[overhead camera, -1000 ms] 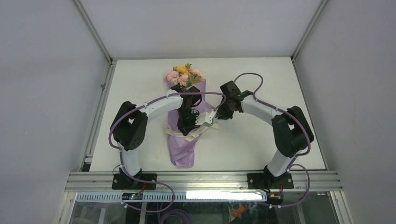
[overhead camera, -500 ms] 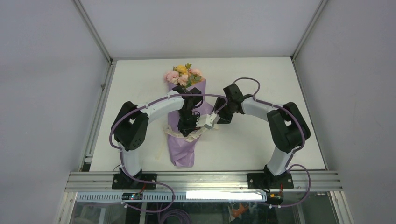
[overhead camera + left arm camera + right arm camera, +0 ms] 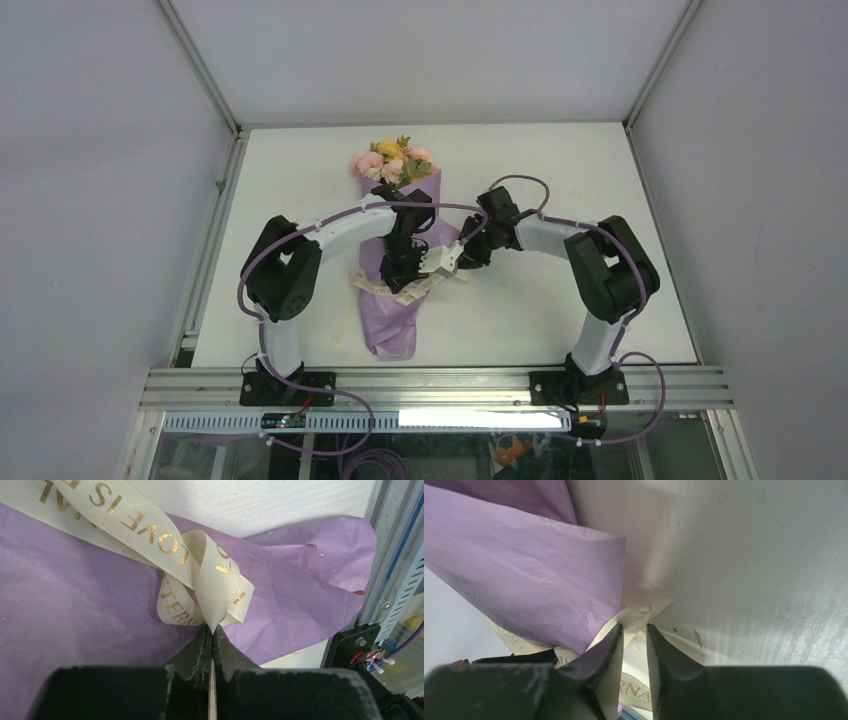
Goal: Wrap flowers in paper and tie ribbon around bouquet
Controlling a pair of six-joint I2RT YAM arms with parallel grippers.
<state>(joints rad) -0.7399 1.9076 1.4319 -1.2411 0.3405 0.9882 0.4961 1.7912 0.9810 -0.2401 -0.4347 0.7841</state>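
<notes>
— What's on your screens?

— Overhead first. I've got the bouquet [image 3: 388, 318] lying lengthwise in the middle of the tabletop [image 3: 560, 180]. The flowers [image 3: 390, 160] poke out at the far end, pink and yellow, and the narrow tail points back at the arm bases. Both arms are folded in over its waist.

— And the ribbon?

— The ribbon [image 3: 212, 580] crosses the cone about halfway down. On my left wrist view it's cream with gold lettering, twisted into a small loop that sits on the lilac paper [image 3: 75, 605].

— Left side holding it?

— Yes. My left claw [image 3: 210, 632] is pressed together and pinching the ribbon. The loop's point sits right at the tips, and a thin cream strip runs down between the two fingers.

— Right side?

— My right claw [image 3: 634, 630] is down low at the tabletop, just beside the edge of the paper. Its fingers [image 3: 610, 647] stand a narrow gap apart. A cream end of ribbon lies right at the tips, and more lettered ribbon shows under the gap. I can't tell whether the pads are touching it.

— And from overhead?

— The two claws are close together on the bouquet's right flank, near the ribbon band.
</notes>
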